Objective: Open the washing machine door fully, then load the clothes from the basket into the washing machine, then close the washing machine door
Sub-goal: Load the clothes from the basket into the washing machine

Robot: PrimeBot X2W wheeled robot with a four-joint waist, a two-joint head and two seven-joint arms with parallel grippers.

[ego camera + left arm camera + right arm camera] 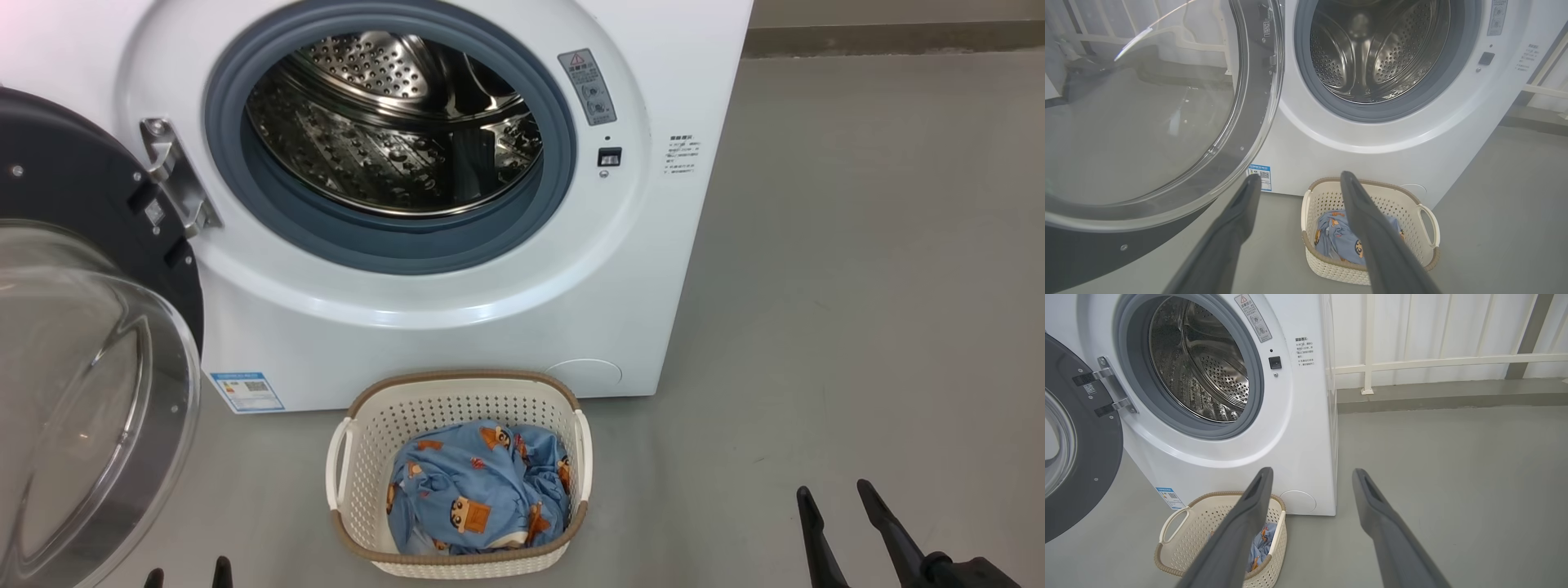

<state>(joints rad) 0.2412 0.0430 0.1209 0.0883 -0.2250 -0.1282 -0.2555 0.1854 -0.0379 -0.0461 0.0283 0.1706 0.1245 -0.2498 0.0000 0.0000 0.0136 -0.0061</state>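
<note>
The washing machine [457,327] stands with its steel drum [392,122] bare and nothing inside. Its door [82,392] is swung wide to the left, glass bowl facing me. On the floor in front sits the basket [457,474], holding the light blue clothes [478,490]. My left gripper [188,570] shows just its fingertips at the bottom edge, left of the basket and open. In the left wrist view its fingers [1237,220] spread before the basket [1412,212] and the door [1151,122]. My right gripper [837,496] is open, well right of the basket [1180,543].
Grey floor [857,286] stretches to the right of the machine. A white railing and panelled wall [1433,359] stand behind it on the right. The open door takes up the space at my left.
</note>
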